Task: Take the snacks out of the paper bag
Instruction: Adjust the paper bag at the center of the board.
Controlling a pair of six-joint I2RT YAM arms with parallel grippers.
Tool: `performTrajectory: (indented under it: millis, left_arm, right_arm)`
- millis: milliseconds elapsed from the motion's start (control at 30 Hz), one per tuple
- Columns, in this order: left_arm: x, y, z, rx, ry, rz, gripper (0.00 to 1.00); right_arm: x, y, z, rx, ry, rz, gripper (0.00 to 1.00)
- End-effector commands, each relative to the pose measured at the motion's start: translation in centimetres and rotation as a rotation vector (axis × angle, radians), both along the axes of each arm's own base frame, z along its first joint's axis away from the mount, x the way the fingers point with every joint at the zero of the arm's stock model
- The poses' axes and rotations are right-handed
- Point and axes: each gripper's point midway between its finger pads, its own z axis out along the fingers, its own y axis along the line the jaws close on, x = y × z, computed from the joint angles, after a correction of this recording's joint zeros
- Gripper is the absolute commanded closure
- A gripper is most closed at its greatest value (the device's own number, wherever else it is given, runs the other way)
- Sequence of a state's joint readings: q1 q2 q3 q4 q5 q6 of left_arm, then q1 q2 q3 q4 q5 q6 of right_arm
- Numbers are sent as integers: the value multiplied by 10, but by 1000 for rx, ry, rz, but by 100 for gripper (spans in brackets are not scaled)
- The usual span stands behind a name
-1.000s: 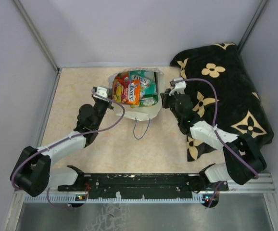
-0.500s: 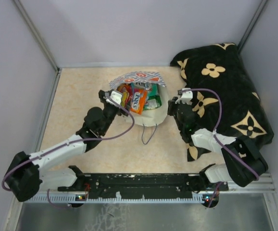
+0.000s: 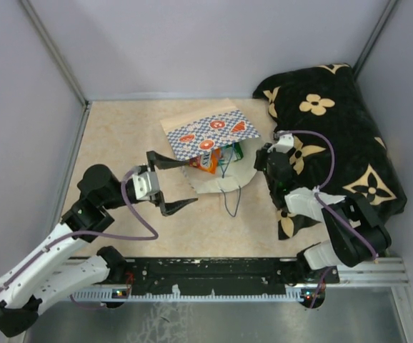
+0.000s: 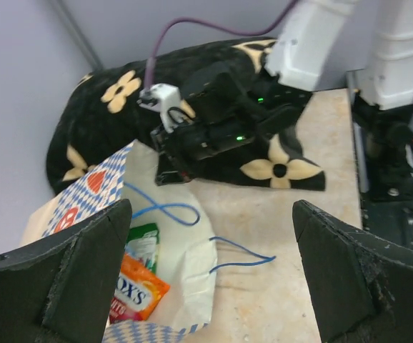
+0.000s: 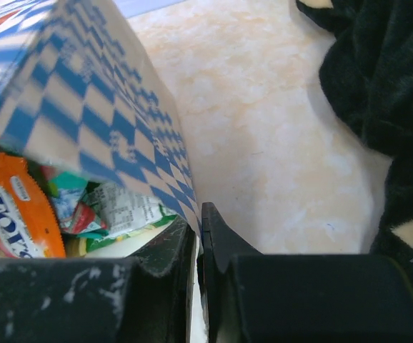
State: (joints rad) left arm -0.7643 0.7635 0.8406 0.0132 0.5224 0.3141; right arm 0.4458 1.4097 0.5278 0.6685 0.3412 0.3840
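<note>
Paper bag [image 3: 210, 132]: lies on its side in the middle of the bench [image 3: 121, 136]; the blue-white checkered panel with red-orange motifs faces up; the mouth opens toward the arms' bases, with the pale inner paper spread flat on the bench.
Snacks [image 3: 208, 161]: inside the bag's mouth, partly under the checkered panel; the left wrist view shows an orange packet [image 4: 131, 293] with white lettering just beside a green packet [image 4: 143, 243]; the right wrist view shows the orange one with crumpled green and teal packets behind it; how many lie deeper cannot be told.
Left gripper [image 3: 191, 183]: jaws spread wide and holding nothing; it is held high over the bench just left of the bag's mouth, pointing across at it; whether the far finger touches the paper cannot be told.
Right gripper [image 5: 199, 214]: jaws pressed together, pinching the bag's right-hand edge; the checkered paper runs down between the two fingers in the wrist view.
Cord handles [image 4: 163, 211]: thin blue loops trail out of the mouth onto the bench toward its near edge.
Flower-patterned cloth [image 3: 335, 121]: black with cream blossoms; heaped in the far right corner, with a fold lying under the right arm.
</note>
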Motion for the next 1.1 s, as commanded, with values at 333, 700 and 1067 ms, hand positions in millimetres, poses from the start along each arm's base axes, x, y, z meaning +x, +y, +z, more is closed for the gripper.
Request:
performTrajectory:
  millis: [333,700,1067]
  left_arm:
    - [59,-50,-16,38,115,44,0]
    - [190,-8,7,-109,261,400,0]
    - [120,-35,-22,119,150,-226,0]
  right_arm:
    - [36,-41,-22,115,61,6,81]
    - [22,-21,-1,497,154,191,3]
    - [-63,-62,-39,456,316,-140,1]
